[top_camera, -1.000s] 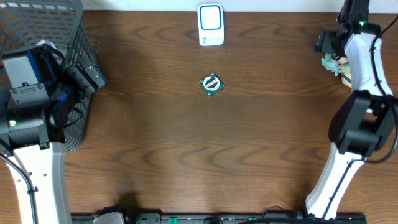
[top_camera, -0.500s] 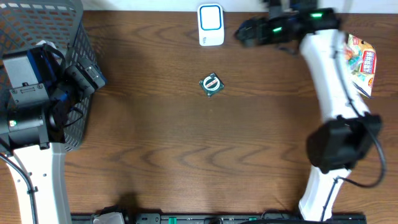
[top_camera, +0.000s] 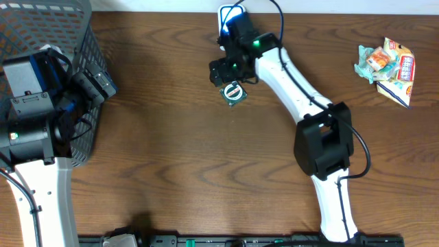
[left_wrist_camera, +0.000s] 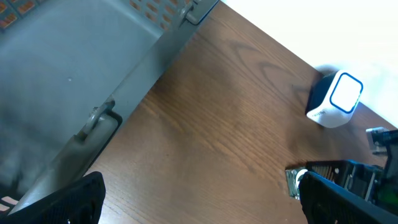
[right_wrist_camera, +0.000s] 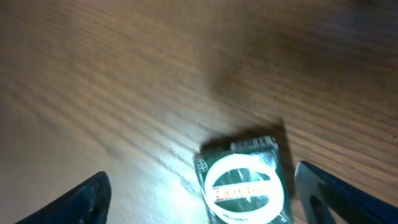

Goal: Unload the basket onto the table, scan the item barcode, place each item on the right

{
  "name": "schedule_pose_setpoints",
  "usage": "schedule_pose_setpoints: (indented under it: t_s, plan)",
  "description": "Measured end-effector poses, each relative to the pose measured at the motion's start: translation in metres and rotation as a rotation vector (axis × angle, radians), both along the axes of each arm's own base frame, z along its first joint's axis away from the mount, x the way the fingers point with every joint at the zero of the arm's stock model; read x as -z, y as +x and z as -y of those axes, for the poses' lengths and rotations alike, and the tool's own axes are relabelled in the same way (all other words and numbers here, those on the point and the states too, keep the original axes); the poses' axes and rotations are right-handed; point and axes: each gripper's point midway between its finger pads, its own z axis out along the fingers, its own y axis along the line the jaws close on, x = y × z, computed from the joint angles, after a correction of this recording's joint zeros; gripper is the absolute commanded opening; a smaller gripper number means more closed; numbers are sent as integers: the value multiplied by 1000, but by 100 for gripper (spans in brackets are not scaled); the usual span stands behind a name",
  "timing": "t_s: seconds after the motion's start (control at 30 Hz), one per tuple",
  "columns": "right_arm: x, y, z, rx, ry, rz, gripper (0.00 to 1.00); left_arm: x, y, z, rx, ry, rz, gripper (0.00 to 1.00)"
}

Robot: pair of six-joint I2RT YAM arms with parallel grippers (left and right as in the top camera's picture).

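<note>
The item is a small green packet with a white ring and a red band, lying flat in the middle of the far half of the table. My right gripper hovers just above it, open. In the right wrist view the item lies between the spread fingertips, nearer the right one, and neither touches it. The white and blue scanner stands at the back edge, partly hidden by the right arm. My left gripper is open and empty at the far left; its view shows the scanner and the item.
A grey mesh basket fills the far left corner, beside the left arm. A heap of snack packets lies at the far right. The right arm stretches diagonally across the table's right half.
The right arm has swung from the far right, past the scanner, to above the item. The left arm has not moved.
</note>
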Motion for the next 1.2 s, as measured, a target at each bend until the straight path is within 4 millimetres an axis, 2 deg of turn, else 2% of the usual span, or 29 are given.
schedule_pose_setpoints:
  t_s: [0.13,0.23,0.43,0.63,0.67,0.73,0.77,0.9,0.93,0.97,1.0,1.17,1.2]
  plan:
    - [-5,10,-7,51,10,49,92,0,0,0,0,0,0,98]
    - [-8,11,-7,66,22,50,92,0,0,0,0,0,0,98]
    - [-11,-3,-18,41,92,-19,85,0,0,0,0,0,0,98]
    - [-14,-14,-29,7,142,-62,85,0,0,0,0,0,0,98]
    - [-14,-15,-31,1,147,-67,79,0,0,0,0,0,0,98]
    - [-15,-19,-34,-9,162,-79,75,0,0,0,0,0,0,98]
    - [-16,-21,-37,-17,173,-86,64,0,0,0,0,0,0,97]
    - [-22,-18,-47,-35,215,-65,57,0,0,0,0,0,0,98]
    - [-23,-16,-48,-34,218,-54,59,0,0,0,0,0,0,98]
    - [-24,-13,-47,-17,215,-50,73,0,0,0,0,0,0,98]
    - [-23,-12,-45,1,207,-49,79,0,0,0,0,0,0,98]
    - [-11,-6,-19,237,122,-84,73,0,0,0,0,0,0,98]
    - [-10,-4,-14,277,107,-79,68,0,0,0,0,0,0,98]
